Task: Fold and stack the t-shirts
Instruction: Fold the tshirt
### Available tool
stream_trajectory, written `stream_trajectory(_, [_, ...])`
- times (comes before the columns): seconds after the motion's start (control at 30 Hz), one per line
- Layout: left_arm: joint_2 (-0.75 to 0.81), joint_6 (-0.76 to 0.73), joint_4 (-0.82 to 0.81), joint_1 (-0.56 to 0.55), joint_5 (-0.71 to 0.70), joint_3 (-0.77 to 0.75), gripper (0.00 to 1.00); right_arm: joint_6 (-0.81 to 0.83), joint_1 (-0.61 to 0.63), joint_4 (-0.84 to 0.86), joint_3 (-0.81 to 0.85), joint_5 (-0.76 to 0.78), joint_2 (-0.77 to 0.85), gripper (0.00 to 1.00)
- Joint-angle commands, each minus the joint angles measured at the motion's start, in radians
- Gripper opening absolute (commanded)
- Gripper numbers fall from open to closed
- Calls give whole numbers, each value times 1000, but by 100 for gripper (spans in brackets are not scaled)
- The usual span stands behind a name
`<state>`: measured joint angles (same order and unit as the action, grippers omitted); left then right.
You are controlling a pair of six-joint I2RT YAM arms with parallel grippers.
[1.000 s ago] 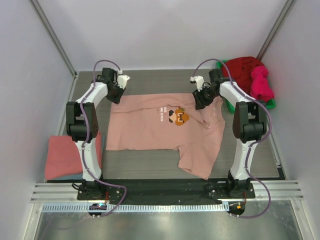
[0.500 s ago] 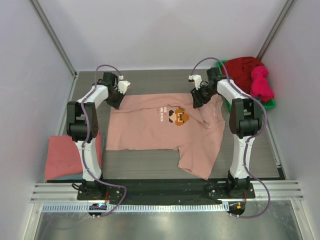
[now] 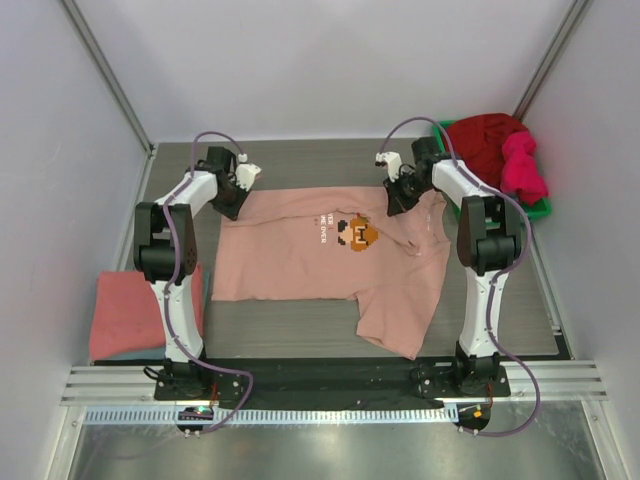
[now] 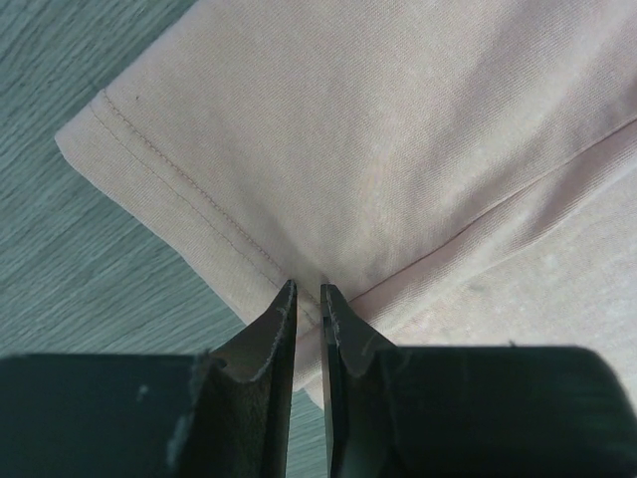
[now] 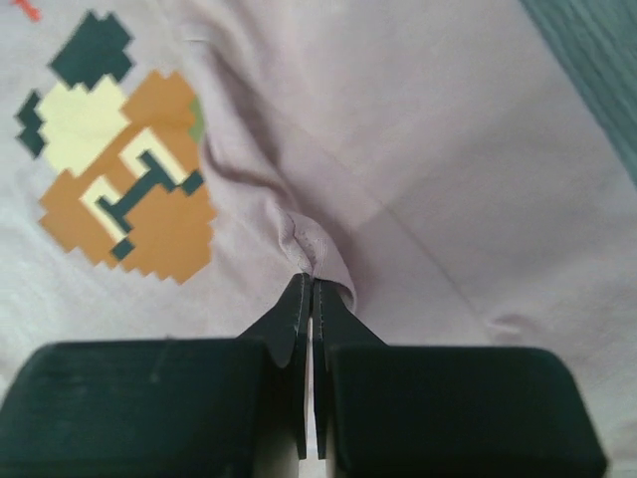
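Observation:
A pale dusty-pink t-shirt (image 3: 300, 262) with an orange-brown pixel graphic (image 3: 358, 233) lies spread on the table, its lower right part hanging toward the near edge. My left gripper (image 3: 233, 198) is at the far left corner of the shirt's bottom hem; in the left wrist view its jaws (image 4: 308, 287) are nearly closed at the hem (image 4: 199, 199). My right gripper (image 3: 397, 200) is at the far right shoulder, shut on a pinched fold of the pink cloth (image 5: 312, 254) beside the graphic (image 5: 119, 194). A folded coral-red t-shirt (image 3: 125, 315) lies at the left.
A green plastic bin (image 3: 541, 209) at the back right holds a dark red t-shirt (image 3: 488, 138) and a magenta one (image 3: 522, 165). Metal frame posts stand at the back corners. A metal rail runs along the near edge.
Both grippers have moved slightly down onto the pink shirt. The right gripper has bunched the cloth near the shoulder.

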<state>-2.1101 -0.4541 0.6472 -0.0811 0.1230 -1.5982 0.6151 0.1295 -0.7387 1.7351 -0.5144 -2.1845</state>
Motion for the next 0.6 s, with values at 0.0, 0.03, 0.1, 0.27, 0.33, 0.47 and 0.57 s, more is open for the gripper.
stream_trajectory(0.0, [2, -18, -9, 0, -11, 6, 16, 26, 42, -10, -40, -36, 161, 1])
stream_trajectory(0.03, [1, -20, -12, 1, -13, 6, 16, 37, 56, -16, -81, -33, 207, 1])
stream_trajectory(0.1, [-1, -21, -14, 1, -16, 3, 16, 77, 119, -48, -124, -30, 247, 1])
stream_trajectory(0.27, [-62, -5, 74, 10, -16, -103, 18, 54, 252, -140, -226, -12, 328, 16])
stream_trajectory(0.33, [-56, -8, 63, 14, -8, -106, 18, 46, 280, -175, -215, -13, 331, 28])
stream_trajectory(0.47, [-56, -6, 42, 18, -14, -137, 19, 3, 248, -136, -181, 28, 341, 31])
stream_trajectory(0.57, [-88, 0, 61, 18, -17, -203, 22, -60, 161, -116, -103, 33, 281, 32])
